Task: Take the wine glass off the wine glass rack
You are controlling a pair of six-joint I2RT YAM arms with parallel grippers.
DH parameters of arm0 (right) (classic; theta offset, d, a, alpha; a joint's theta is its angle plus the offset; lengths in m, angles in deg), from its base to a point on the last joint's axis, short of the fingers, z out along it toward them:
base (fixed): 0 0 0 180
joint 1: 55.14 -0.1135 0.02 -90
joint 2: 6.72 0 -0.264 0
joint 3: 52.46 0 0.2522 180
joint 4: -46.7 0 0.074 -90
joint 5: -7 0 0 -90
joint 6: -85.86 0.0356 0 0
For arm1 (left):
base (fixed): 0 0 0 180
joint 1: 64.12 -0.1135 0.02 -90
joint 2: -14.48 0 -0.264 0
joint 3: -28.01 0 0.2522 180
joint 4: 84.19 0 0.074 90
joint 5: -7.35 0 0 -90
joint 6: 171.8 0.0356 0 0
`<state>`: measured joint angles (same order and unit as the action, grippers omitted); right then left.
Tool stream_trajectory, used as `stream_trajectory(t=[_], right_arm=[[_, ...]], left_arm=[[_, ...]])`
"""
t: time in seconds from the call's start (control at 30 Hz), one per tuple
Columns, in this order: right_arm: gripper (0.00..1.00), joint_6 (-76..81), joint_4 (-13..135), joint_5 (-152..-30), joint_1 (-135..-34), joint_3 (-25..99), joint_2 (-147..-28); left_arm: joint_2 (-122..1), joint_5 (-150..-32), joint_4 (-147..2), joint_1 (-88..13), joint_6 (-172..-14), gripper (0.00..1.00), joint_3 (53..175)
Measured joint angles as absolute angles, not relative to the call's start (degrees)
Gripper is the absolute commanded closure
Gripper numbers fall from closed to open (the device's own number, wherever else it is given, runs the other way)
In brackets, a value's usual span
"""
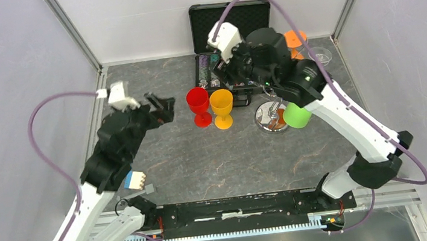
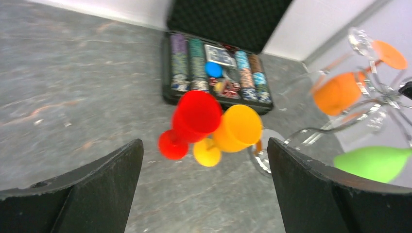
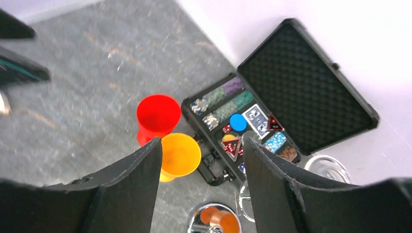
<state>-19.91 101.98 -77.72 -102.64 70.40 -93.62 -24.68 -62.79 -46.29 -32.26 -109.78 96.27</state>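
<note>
Top external view: red glass (image 1: pixel 198 103) and yellow glass (image 1: pixel 221 104) stand left of the wine glass rack (image 1: pixel 268 118), likely unloaded there; left tool (image 2: pixel 205 143) and right tool (image 3: pixel 201 145) are spread apart, empty.

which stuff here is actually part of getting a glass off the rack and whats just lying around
Job in hand:
- wine glass rack
- green glass, orange glass and clear glass on it

Lying about:
- red glass and yellow glass, standing on the table, off the rack
- black poker chip case, open
- small blue and white block
</note>
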Motion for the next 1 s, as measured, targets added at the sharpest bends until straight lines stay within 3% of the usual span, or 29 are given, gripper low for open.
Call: stream_trajectory(t=[0.53, 0.7, 0.87, 1.0], right_arm=[[0.32, -6.9, 86.2, -62.8, -102.6, 52.2, -75.4], [0.32, -5.5, 82.8, -60.7, -102.6, 48.0, -68.7], [0.32, -4.2, 80.4, -59.7, -102.6, 43.9, -63.7], [0.32, -3.6, 79.7, -58.9, -102.6, 41.8, -61.7]], left_arm=[[-71.8, -95.1, -59.3, -32.2, -119.2, 0.0, 126.5], [-83.1, -101.9, -67.0, -32.2, -126.7, 0.18, 134.7], [-92.1, -105.9, -70.6, -31.8, -131.8, 0.22, 143.4], [-95.7, -105.9, -71.0, -31.1, -133.9, 0.32, 147.5]])
